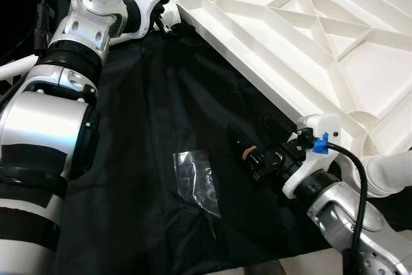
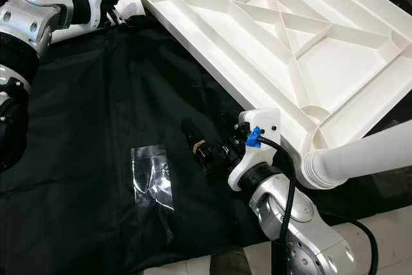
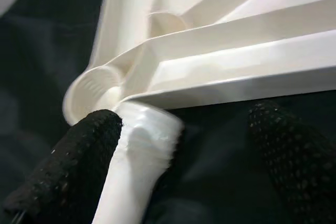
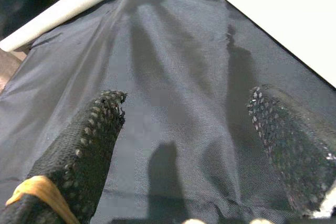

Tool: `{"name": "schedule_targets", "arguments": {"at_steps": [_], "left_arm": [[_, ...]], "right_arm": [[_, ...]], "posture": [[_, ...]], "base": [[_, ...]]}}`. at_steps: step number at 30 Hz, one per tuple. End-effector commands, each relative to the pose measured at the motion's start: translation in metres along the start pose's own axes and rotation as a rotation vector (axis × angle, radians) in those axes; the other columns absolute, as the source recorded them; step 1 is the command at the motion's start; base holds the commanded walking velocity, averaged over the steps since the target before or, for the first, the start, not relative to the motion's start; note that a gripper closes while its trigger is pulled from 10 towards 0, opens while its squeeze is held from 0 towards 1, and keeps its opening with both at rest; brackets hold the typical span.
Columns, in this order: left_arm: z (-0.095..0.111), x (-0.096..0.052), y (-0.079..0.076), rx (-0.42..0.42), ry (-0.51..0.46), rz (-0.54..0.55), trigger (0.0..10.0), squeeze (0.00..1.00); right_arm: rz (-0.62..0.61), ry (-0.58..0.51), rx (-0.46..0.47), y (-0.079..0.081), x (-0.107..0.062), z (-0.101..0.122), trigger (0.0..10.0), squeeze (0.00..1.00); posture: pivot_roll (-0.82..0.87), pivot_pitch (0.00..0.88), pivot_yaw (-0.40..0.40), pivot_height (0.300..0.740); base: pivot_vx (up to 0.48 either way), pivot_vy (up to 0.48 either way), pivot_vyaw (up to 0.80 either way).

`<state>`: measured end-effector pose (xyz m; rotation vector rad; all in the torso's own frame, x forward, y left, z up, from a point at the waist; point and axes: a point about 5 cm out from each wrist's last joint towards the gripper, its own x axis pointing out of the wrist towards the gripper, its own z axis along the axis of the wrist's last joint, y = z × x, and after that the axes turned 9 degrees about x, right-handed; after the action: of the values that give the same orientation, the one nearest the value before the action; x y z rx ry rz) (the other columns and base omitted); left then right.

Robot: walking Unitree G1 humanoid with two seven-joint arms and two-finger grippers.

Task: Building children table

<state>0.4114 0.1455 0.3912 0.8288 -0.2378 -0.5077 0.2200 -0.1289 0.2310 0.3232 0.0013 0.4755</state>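
The white plastic table top [image 1: 309,37] lies upside down, ribbed underside up, on a black cloth [image 1: 148,107]. At its far left corner my left gripper [image 1: 168,22] is open around a white table leg [image 3: 139,166]. The leg rests against one finger [image 3: 79,166], and its end meets the round corner socket [image 3: 94,90]. My right gripper [image 1: 248,134] hovers open over the cloth beside the table top's near edge, with nothing between its fingers [image 4: 84,150]. Another white leg [image 2: 360,152] stands out from the near right corner socket.
A clear plastic bag [image 1: 196,178] lies flat on the cloth, left of my right gripper. The cloth's front edge gives way to pale floor [image 2: 360,236] at the lower right. My right arm's cable [image 1: 360,185] loops close to the attached leg.
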Motion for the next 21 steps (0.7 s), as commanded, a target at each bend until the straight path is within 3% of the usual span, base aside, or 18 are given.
{"name": "schedule_targets", "arguments": {"at_steps": [1, 2, 3, 17, 18, 19, 21], "left_arm": [[-0.005, 0.0, 0.0, -0.002, 0.031, 0.015, 10.0, 1.0], [-0.005, 0.0, 0.0, -0.001, 0.034, 0.019, 10.0, 1.0], [-0.009, 0.0, -0.001, 0.0, 0.057, 0.033, 10.0, 0.0], [-0.033, 0.002, -0.013, 0.033, 0.17, 0.072, 10.0, 0.0], [-0.031, 0.001, -0.011, -0.018, 0.132, 0.07, 10.0, 0.0], [-0.031, 0.001, -0.011, -0.018, 0.132, 0.07, 10.0, 0.0], [-0.017, -0.001, -0.007, -0.174, -0.029, 0.013, 10.0, 0.0]], "right_arm": [[0.026, 0.011, 0.009, 0.007, -0.003, -0.002, 10.0, 0.0], [0.026, 0.011, 0.009, 0.007, -0.003, -0.002, 10.0, 0.0], [0.023, 0.009, 0.009, 0.006, -0.004, -0.002, 10.0, 0.0], [0.006, 0.005, 0.02, 0.008, -0.007, -0.001, 10.0, 0.0], [0.006, 0.004, 0.022, 0.009, -0.007, -0.002, 10.0, 0.0], [0.006, 0.004, 0.022, 0.009, -0.007, -0.002, 10.0, 0.0], [0.002, 0.005, 0.024, 0.008, -0.007, -0.003, 10.0, 0.0]], "posture": [[-0.14, 0.428, 0.062, 0.74], [-0.14, 0.428, 0.062, 0.74], [-0.14, 0.43, 0.063, 0.74], [-0.14, 0.453, 0.071, 0.74], [-0.14, 0.451, 0.077, 0.74], [-0.14, 0.451, 0.077, 0.74], [-0.14, 0.441, 0.073, 0.74]], "base": [[0.0, 0.0, 0.0], [0.0, 0.0, 0.0], [0.0, 0.0, 0.0], [0.0, 0.0, 0.0], [0.0, 0.0, 0.0], [0.0, 0.0, 0.0], [0.0, 0.0, 0.0]]}}
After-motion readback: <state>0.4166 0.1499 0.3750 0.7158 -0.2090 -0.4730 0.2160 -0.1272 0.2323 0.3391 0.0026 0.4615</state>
